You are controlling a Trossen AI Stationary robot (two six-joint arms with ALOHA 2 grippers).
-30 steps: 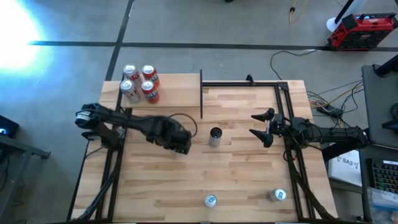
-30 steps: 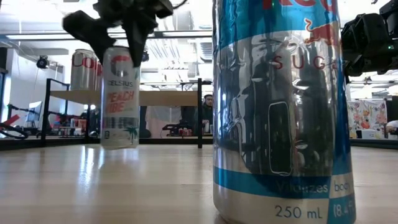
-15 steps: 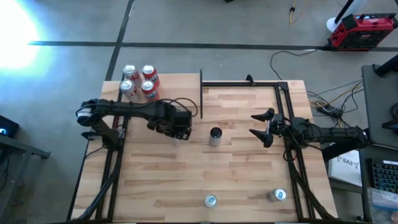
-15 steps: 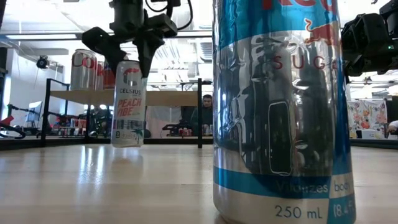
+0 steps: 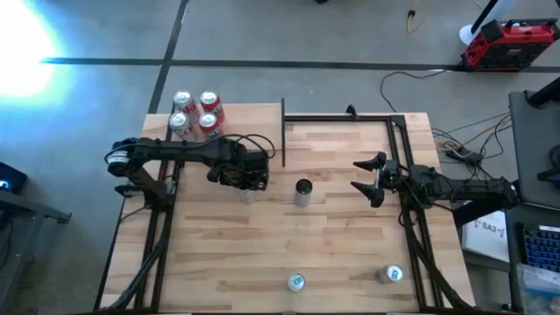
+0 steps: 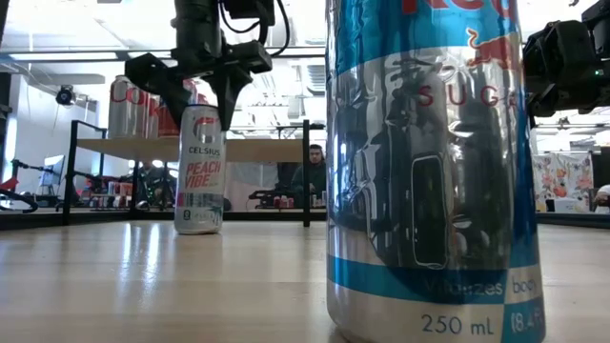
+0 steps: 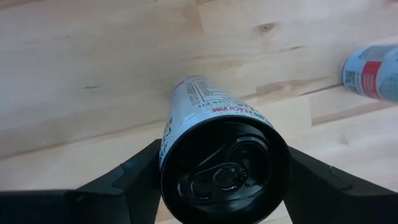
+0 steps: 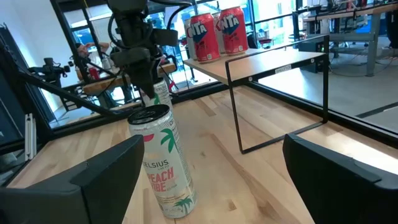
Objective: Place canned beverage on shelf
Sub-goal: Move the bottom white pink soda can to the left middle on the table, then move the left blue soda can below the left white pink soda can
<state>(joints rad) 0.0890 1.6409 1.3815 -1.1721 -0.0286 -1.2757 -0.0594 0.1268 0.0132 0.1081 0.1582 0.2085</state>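
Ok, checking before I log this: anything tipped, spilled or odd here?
Nothing stands out. The left tool holds the Celsius can upright, the four cans on the shelf stand upright, and no spill shows. The right tool waits open.

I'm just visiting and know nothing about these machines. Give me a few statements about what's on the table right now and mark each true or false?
1. The left gripper holds a Celsius can by its top. True.
2. The shelf carries four red and white cans. True.
3. The right gripper is shut on a can. False: its jaws are open and empty.
4. The held can rests on the shelf. False: it is over the table, beside the shelf.
5. Only one can stands on the table. False: three do, the middle can and two at the near edge.
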